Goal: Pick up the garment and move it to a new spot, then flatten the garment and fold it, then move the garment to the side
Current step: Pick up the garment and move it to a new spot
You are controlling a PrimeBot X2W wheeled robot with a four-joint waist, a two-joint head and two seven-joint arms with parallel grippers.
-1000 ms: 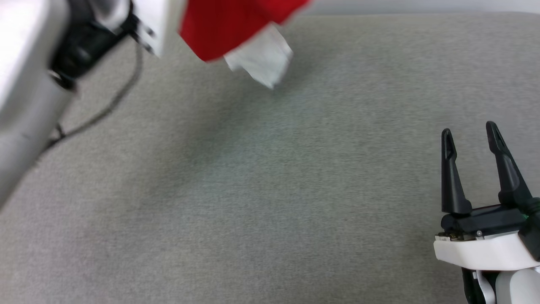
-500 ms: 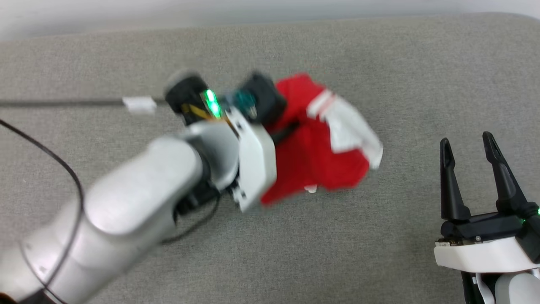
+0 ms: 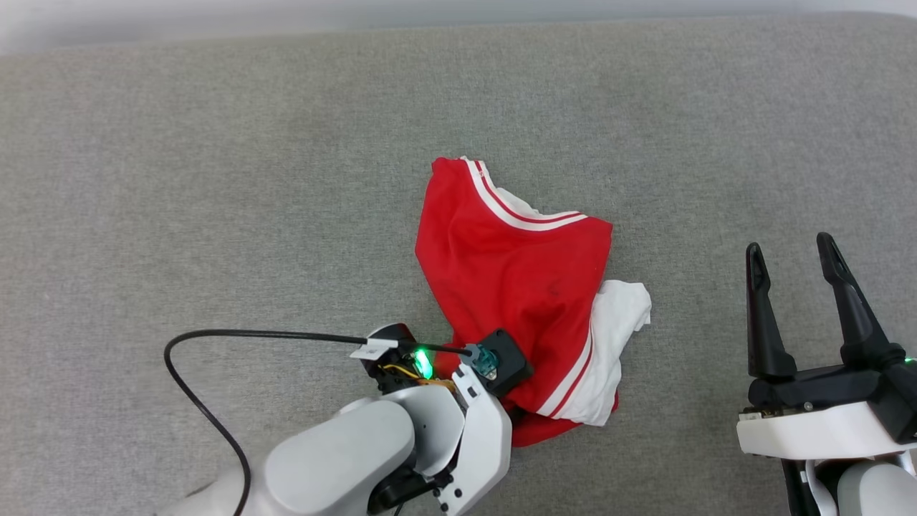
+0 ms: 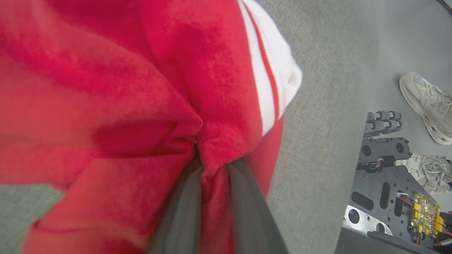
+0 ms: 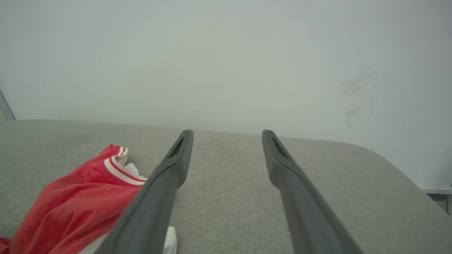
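Nearest us, our left pincer [image 4: 212,167] has drawn back low and still pinches a red fold of the shirt [image 3: 516,287]. Our right pincer [image 3: 788,247] stays spread, apart from it. The shirt, bunched and lifted a moment ago, now lies crumpled on the bench [image 3: 215,179].

Looking at a grey woven-fabric surface [image 3: 215,179], rounded off at the far right corner. Got a crumpled red garment [image 3: 516,272] lying on it around the middle, white sleeve and striped trim poking out.
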